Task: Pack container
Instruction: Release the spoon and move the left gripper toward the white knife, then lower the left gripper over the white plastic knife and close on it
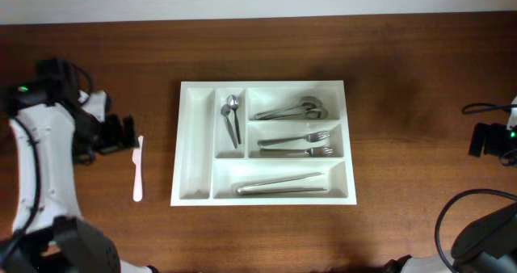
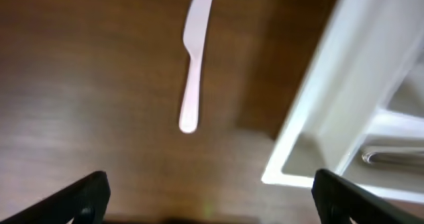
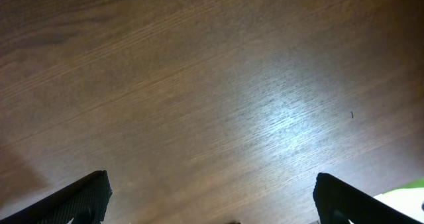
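The container point(image 1: 194, 144), a large white cutlery tray, lies mid-table; its near corner point(image 2: 311, 144) shows at the right of the left wrist view. It holds spoons point(image 1: 291, 110), two small spoons point(image 1: 233, 119), forks point(image 1: 297, 144) and long knives point(image 1: 281, 184); the leftmost compartment is bare. A white plastic knife point(image 1: 138, 170) lies on the wood left of the container, also ahead in the left wrist view point(image 2: 194, 65). My left gripper point(image 1: 126, 134) point(image 2: 212, 204) stands open and empty beside the knife's far end. My right gripper point(image 1: 485, 140) point(image 3: 211, 204) is open over bare wood at the far right.
The brown wooden table point(image 1: 420, 79) runs to a pale wall strip along the back edge. Black cables point(image 1: 477, 108) trail near the right arm. A narrow strip of table separates the plastic knife from the container's left wall.
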### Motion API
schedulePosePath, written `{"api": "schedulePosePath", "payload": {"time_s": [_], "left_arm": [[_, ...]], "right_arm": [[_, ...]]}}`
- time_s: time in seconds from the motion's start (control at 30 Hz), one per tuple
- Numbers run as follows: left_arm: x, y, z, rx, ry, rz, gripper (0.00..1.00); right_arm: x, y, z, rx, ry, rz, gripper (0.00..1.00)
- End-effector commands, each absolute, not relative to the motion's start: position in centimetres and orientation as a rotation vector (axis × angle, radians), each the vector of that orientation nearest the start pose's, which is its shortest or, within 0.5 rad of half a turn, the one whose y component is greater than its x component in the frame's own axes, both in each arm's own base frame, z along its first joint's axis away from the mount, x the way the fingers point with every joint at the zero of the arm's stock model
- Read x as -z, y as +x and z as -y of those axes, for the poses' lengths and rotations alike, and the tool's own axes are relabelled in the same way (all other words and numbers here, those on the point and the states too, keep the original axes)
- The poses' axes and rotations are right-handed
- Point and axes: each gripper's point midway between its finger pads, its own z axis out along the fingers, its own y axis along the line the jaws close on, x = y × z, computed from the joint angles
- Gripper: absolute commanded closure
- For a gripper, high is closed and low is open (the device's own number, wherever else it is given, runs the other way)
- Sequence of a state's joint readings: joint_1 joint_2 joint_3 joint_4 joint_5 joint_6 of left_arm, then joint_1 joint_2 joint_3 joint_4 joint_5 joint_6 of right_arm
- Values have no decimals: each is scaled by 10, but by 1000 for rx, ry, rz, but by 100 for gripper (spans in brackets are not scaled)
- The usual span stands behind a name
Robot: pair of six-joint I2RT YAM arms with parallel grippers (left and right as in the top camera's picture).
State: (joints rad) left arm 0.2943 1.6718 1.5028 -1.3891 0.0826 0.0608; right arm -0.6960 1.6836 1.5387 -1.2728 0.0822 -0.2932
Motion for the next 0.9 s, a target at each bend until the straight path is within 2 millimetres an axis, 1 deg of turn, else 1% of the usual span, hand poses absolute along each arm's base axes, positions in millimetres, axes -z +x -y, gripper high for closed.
{"api": "schedulePosePath", "payload": {"time_s": [0.0,0.1,0.23,0.37,0.43,0.53,0.57,0.7,0.73,0.87], "left_arm": [[-117,282,-71,148,-342,-3136,1],[-100,279,-71,139,-303,-3146,1],[-86,282,-72,130,-299,-3125,1],[-68,287,-75,103,-200,-3097,1],[-58,286,-83,26,-167,-3094,1],[-45,282,-97,-109,-170,-3096,1],[-41,281,-99,-126,-170,-3095,1],[-31,279,-98,-126,-130,-3095,1],[-29,279,-98,-125,-130,-3095,1],[-23,286,-93,-77,-76,-3081,1]], "right_arm": [[-164,251,227,233,603,-2955,1],[-164,251,227,233,603,-2955,1],[-164,251,227,233,603,-2955,1],[-164,251,227,233,603,-2955,1],[-164,251,227,233,603,-2955,1],[-164,251,227,233,602,-2955,1],[-164,251,227,233,603,-2955,1],[-164,251,227,233,603,-2955,0],[-164,251,227,233,603,-2955,1],[-164,251,227,233,603,-2955,1]]}}
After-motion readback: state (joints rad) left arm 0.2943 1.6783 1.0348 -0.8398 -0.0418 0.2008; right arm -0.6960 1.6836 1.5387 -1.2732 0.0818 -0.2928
